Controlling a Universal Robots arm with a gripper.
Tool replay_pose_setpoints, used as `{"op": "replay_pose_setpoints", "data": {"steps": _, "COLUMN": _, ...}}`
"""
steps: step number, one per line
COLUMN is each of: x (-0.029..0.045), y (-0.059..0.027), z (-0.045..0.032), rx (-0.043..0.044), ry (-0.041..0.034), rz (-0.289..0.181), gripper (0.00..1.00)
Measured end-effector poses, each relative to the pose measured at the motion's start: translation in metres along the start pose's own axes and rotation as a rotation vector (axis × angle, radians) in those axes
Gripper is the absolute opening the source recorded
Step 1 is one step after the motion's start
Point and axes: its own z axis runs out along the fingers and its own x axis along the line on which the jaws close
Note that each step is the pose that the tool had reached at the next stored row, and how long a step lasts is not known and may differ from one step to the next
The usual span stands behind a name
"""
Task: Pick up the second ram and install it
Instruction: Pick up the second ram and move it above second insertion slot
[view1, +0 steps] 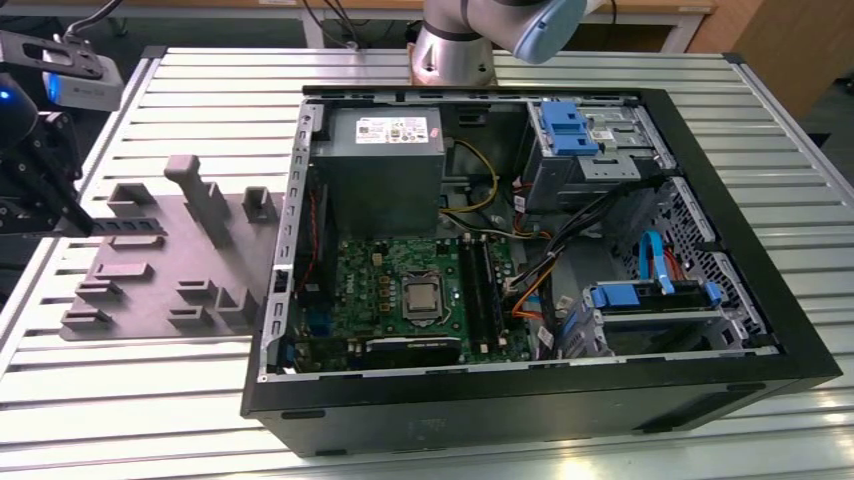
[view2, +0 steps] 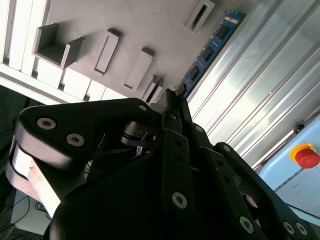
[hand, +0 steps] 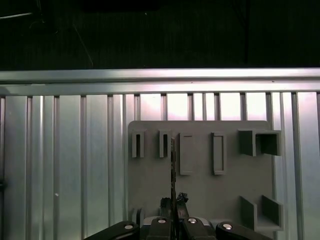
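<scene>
Your fingers (view2: 172, 130), in the second wrist view, are pinched shut on the second ram (view2: 210, 47) so it cannot fall. First wrist view: it points at the grey tray (hand: 200, 195). Exterior view: you hang by that tray, well apart from the computer case (view1: 534, 400).

Grey tray (view1: 147, 272), computer case (view1: 534, 405) on slatted table (view1: 200, 90)

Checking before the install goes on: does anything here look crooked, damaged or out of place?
Nothing stands out. The thin blue-green memory stick sits straight in the shut black pincer over the grey plastic tray, with no visible damage.
</scene>
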Motion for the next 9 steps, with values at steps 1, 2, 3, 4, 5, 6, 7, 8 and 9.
{"op": "replay_pose_setpoints", "data": {"steps": 1, "x": 0.0000, "y": 0.0000, "z": -0.0003, "rx": 0.0000, "ry": 0.0000, "rz": 0.000, "gripper": 0.14}}
{"op": "replay_pose_setpoints", "data": {"steps": 2, "x": 0.0000, "y": 0.0000, "z": -0.0008, "rx": 0.0000, "ry": 0.0000, "rz": 0.000, "gripper": 0.14}}
{"op": "replay_pose_setpoints", "data": {"steps": 3, "x": 0.0000, "y": 0.0001, "z": -0.0015, "rx": -0.0002, "ry": 0.0002, "rz": 0.000, "gripper": 0.14}}
{"op": "replay_pose_setpoints", "data": {"steps": 4, "x": 0.0000, "y": 0.0001, "z": -0.0021, "rx": -0.0003, "ry": 0.0002, "rz": 0.000, "gripper": 0.14}}
{"op": "replay_pose_setpoints", "data": {"steps": 5, "x": -0.0001, "y": 0.0001, "z": -0.0026, "rx": -0.0001, "ry": 0.0001, "rz": 0.000, "gripper": 0.14}}
{"op": "replay_pose_setpoints", "data": {"steps": 6, "x": -0.0001, "y": 0.0001, "z": -0.0031, "rx": -0.0001, "ry": 0.0001, "rz": 0.000, "gripper": 0.14}}
{"op": "replay_pose_setpoints", "data": {"steps": 7, "x": -0.0001, "y": 0.0001, "z": -0.0036, "rx": -0.0001, "ry": 0.0001, "rz": 0.000, "gripper": 0.14}}
{"op": "replay_pose_setpoints", "data": {"steps": 8, "x": -0.0001, "y": 0.0001, "z": -0.0041, "rx": -0.0001, "ry": 0.0001, "rz": 0.000, "gripper": 0.14}}
{"op": "replay_pose_setpoints", "data": {"steps": 9, "x": -0.0001, "y": 0.0001, "z": -0.0046, "rx": -0.0001, "ry": 0.0001, "rz": 0.000, "gripper": 0.14}}
